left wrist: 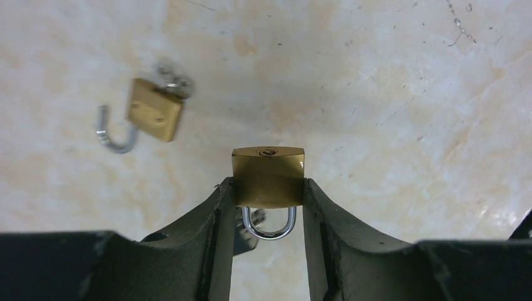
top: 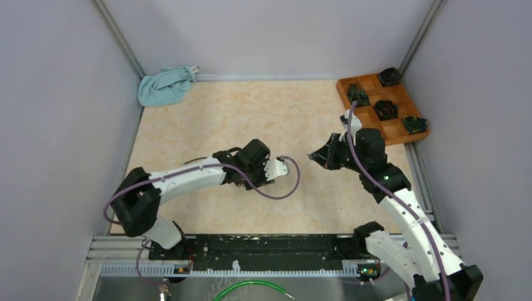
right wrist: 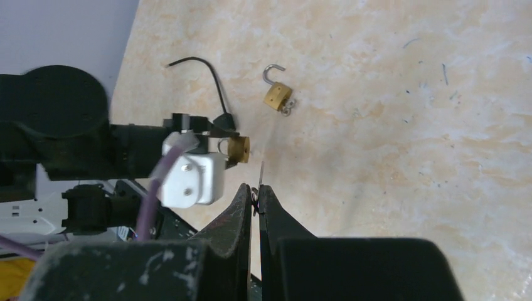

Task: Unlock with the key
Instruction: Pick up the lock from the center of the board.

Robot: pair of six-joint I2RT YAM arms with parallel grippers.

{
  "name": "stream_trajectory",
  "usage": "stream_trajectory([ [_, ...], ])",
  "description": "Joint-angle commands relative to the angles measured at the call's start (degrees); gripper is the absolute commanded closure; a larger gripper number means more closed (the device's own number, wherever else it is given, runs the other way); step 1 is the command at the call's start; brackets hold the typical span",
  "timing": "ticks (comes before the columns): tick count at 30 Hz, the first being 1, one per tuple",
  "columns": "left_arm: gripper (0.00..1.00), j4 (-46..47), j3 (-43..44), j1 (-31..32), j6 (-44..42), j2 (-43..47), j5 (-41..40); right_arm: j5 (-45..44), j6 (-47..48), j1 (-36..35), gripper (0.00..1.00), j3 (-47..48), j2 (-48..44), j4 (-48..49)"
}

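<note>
From above, only two arms nose to nose over the desk (top: 207,119), small things hidden under them. From the left wrist: brass padlock (left wrist: 268,175) pinched by its sides between the half-spread left fingers (left wrist: 223,207), keyhole end outward, shackle closed. Beyond it, flat on the desk, a second padlock (left wrist: 154,110), shackle swung open. From the right wrist: right fingers (right wrist: 244,207) pressed together on a key (right wrist: 260,172), seen edge-on, near the held padlock, apart from it.
</note>
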State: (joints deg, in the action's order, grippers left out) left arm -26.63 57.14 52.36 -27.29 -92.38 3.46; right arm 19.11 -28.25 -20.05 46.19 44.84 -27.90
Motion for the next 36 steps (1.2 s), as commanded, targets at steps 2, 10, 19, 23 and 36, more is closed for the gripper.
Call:
stream_trajectory([
  [2, 0.86, -3.7, 4.2, -0.9, -14.4, 13.1, -5.7, 7.0, -1.4, 0.5, 1.0, 3.7, 3.5, 10.0],
  [10, 0.88, 8.4, -1.5, -2.5, -24.8, 30.5, -5.9, 12.9, -4.6, -0.9, 1.0, 4.0, 7.1, 20.7],
  [19, 0.89, 20.6, -13.1, -2.7, -37.1, 47.1, 3.8, 14.5, 0.7, -9.1, 1.0, 11.4, 11.8, 24.3],
  [23, 0.91, 20.4, -12.7, -2.6, -40.5, 49.1, 8.3, 14.4, 4.1, -14.2, 1.0, 12.2, 12.1, 25.0],
  [36, 1.0, 22.8, -8.8, -2.7, -46.0, 47.6, 16.6, 14.1, 7.4, -17.8, 1.0, 10.4, 5.8, 22.8],
])
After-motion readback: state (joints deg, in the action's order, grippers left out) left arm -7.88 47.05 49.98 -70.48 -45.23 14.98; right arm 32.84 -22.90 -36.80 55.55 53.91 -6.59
